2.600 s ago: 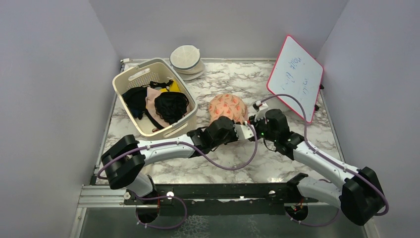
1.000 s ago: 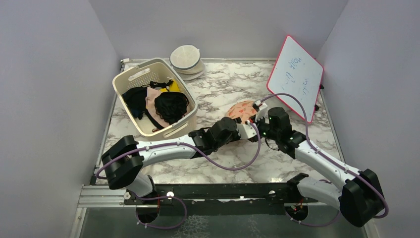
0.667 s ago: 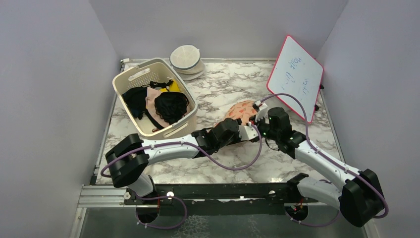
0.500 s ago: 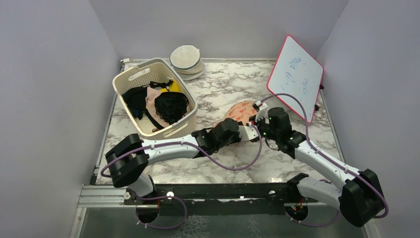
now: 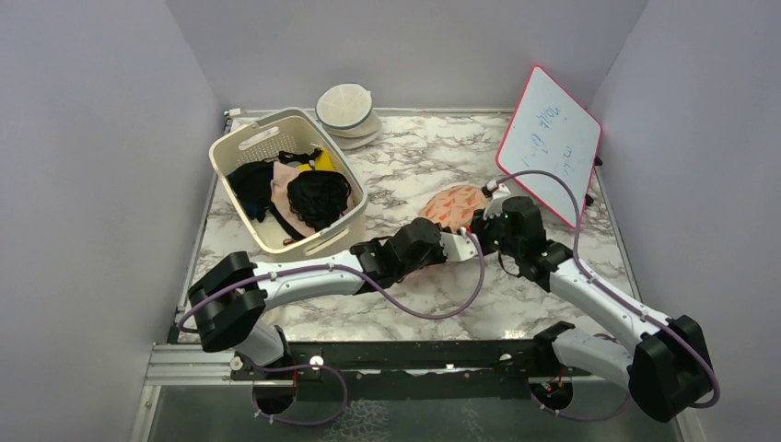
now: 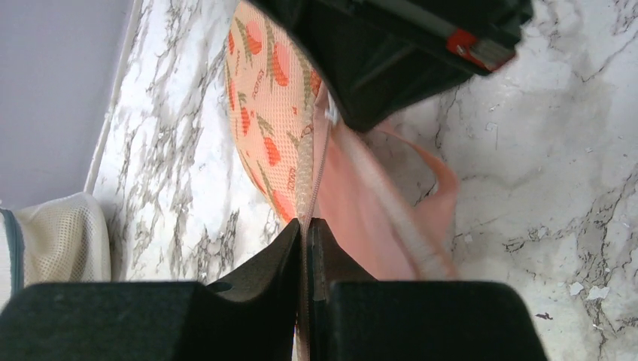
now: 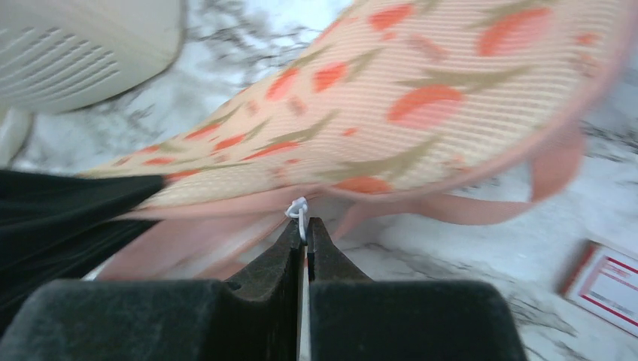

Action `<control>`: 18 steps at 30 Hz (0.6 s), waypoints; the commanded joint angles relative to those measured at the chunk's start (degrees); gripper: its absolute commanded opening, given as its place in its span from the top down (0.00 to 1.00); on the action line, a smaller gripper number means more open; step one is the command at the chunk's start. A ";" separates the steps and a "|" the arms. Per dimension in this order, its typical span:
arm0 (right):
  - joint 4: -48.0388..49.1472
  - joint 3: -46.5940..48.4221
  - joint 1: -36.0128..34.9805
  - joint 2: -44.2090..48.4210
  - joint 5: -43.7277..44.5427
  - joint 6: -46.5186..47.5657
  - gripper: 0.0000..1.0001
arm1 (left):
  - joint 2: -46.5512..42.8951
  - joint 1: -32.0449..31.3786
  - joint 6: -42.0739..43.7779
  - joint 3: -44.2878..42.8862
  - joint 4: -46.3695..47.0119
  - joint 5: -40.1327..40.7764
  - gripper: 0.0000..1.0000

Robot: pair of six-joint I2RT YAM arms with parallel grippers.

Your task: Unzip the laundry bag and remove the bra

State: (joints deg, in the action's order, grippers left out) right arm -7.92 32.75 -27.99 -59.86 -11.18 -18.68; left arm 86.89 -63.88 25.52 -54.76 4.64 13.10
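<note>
On laundry bag (image 6: 265,98), left claw (image 6: 305,228) newly clamped.

A lab test cell: plain grey walls (image 5: 92,184) around a marble-print table (image 5: 414,157), whiteboard (image 5: 550,143)

No legible text in any view.

Whiteboard (image 5: 550,143), propped at the far right of the counter (image 5: 414,157), carried blue handwriting, roughly three short lines slanting with the board. It was too small in the top view to make out a single character.

Bag (image 6: 265,105): the left wrist view showed tiny dark lettering along its red-green print, short strings beside several motifs. They were blurred and possibly capitals, and I couldn't read them. In the right wrist view the same print was too smeared to show any letters.

Red-orange tag (image 6: 472,47) at the top of the left wrist view: couldn't tell whether it bore any print.
</note>
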 commanded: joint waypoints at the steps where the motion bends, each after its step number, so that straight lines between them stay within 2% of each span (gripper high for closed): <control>1: -2.24 1.79 5.97 -3.03 5.61 -0.70 0.99 | -3.32 -0.28 1.41 0.98 1.31 -0.88 1.00; 4: -2.28 2.08 7.68 -2.86 5.08 -0.54 0.99 | -3.87 -0.24 1.93 1.35 1.25 -0.79 1.00; 9: 1.19 0.87 7.62 1.60 -5.72 3.73 0.99 | -3.82 -0.23 2.19 1.21 1.10 -0.58 1.00; 14: 0.23 0.35 7.24 0.92 -9.71 4.26 0.99 | -2.70 -0.22 0.99 -0.67 -0.40 -1.32 1.00; 18: 1.68 -0.19 5.58 0.01 -12.01 2.59 0.99 | -2.70 -0.26 0.32 -0.21 -0.54 -0.87 0.71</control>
State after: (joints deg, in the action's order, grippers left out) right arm -8.95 33.04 -20.78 -59.27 -17.76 -15.79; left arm 84.75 -63.88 26.59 -54.19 4.32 13.08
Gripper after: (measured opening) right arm 0.011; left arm 0.163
